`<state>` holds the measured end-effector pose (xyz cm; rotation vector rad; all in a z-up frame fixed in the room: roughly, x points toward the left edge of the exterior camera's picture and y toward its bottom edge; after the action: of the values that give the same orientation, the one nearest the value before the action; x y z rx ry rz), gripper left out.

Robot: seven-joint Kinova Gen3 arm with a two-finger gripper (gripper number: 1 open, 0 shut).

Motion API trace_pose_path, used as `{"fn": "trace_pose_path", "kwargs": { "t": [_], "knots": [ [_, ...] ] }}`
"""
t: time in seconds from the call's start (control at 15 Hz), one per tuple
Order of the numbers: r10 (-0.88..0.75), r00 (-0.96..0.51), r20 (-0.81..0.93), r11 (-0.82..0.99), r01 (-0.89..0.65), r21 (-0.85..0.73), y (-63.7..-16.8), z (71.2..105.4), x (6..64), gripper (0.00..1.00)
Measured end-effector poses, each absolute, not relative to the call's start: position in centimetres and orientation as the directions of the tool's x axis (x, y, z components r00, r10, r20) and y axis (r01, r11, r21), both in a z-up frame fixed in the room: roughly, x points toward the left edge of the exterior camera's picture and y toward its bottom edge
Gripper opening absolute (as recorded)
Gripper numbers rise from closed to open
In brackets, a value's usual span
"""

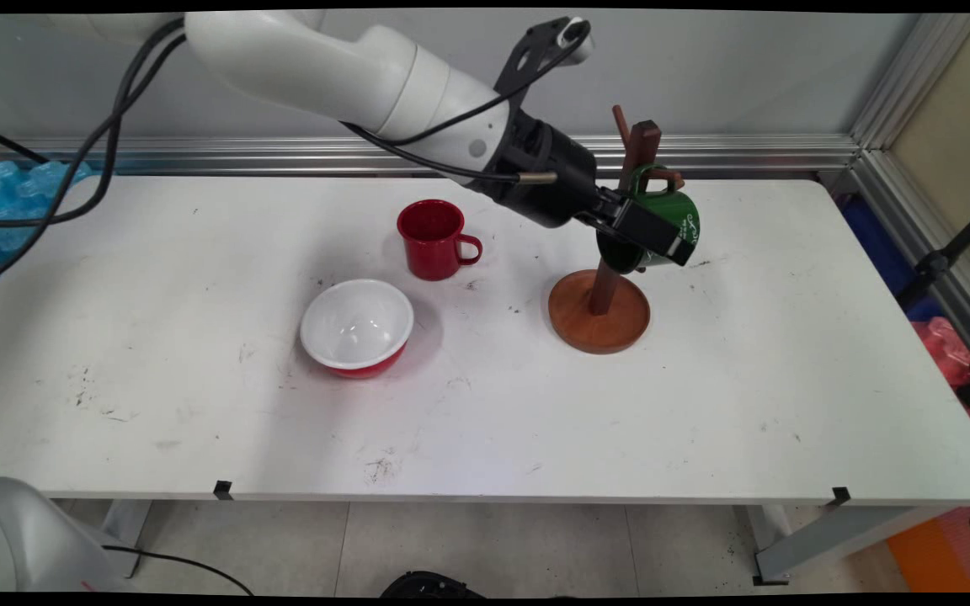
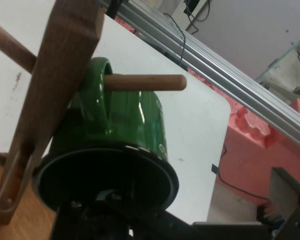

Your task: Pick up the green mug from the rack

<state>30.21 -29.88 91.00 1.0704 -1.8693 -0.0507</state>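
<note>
Red-and-white bowl [image 1: 357, 326] in front, claw [image 1: 652, 238] gripping green mug [image 2: 115, 130] by its rim, handle over rack peg [image 2: 145, 82]

Even, bright light falls from above on the white table [image 1: 199, 404]. The red mug [image 1: 433, 239] and the red-and-white bowl [image 1: 357, 326] cast soft, faint shadows just right of themselves. A pale sheen sits inside the bowl. The main view bows at its edges (the table's near rim curves). In the hand view the green mug [image 2: 135, 120] shows bright glare streaks beside the peg [image 2: 145, 82], and the gripper [image 2: 110, 220] below it is dark and out of focus.
</note>
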Motion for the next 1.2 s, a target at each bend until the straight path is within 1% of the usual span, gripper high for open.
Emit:
{"fn": "trace_pose_path", "kwargs": {
  "t": [0.73, 0.8, 1.2],
  "knots": [
    [-0.726, -0.107, 0.68, 0.559, -0.669, 0.491, -30.6, 89.7, 28.7, 1.0],
    [-0.727, -0.101, 0.679, 0.554, -0.669, 0.495, -30.6, 89.6, 28.6, 0.0],
    [-0.733, -0.091, 0.674, 0.542, -0.677, 0.498, -30.6, 89.3, 28.4, 0.0]
  ]
}}
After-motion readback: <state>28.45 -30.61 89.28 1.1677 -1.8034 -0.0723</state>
